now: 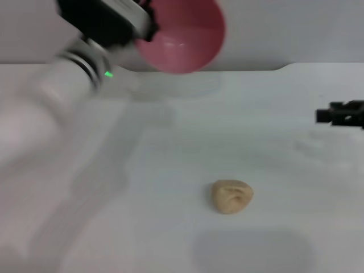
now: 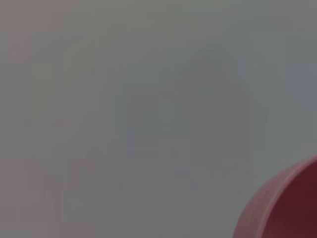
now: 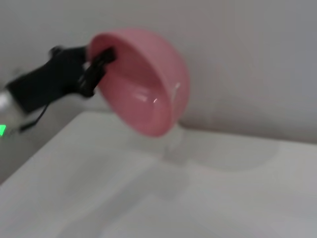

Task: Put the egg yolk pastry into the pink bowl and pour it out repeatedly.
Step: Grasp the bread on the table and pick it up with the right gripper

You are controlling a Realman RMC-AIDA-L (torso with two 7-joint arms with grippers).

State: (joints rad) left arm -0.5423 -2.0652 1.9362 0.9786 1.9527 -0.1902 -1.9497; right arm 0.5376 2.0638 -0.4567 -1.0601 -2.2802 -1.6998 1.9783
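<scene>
Head view, hidden: we see the pink bowl (image 1: 182,37) cut off by the top edge, and the left gripper (image 1: 149,23) only as a dark blurred body at its rim.
Head view, count: we count one bowl, one egg yolk pastry (image 1: 231,196) and two grippers.
Head view, bowl: it hangs tilted in the air above the far edge of the white table (image 1: 170,142), its opening turned toward us, nothing inside.
Head view, pastry: it lies alone on the table, well apart from both grippers, nearer us than the bowl.
Head view, right gripper (image 1: 319,115): it sits at the right edge, mostly cut off; we cannot tell how its fingers stand.
Left wrist view, hidden: we make out only a curved piece of the bowl (image 2: 287,206) in one corner against a plain grey blur; no fingers show.
Right wrist view, left gripper (image 3: 99,67): its fingers are clamped on the rim of the bowl (image 3: 148,94), holding it tipped on its side over the table (image 3: 198,198).
Right wrist view, count: one bowl, one gripper; the pastry is out of sight here.
</scene>
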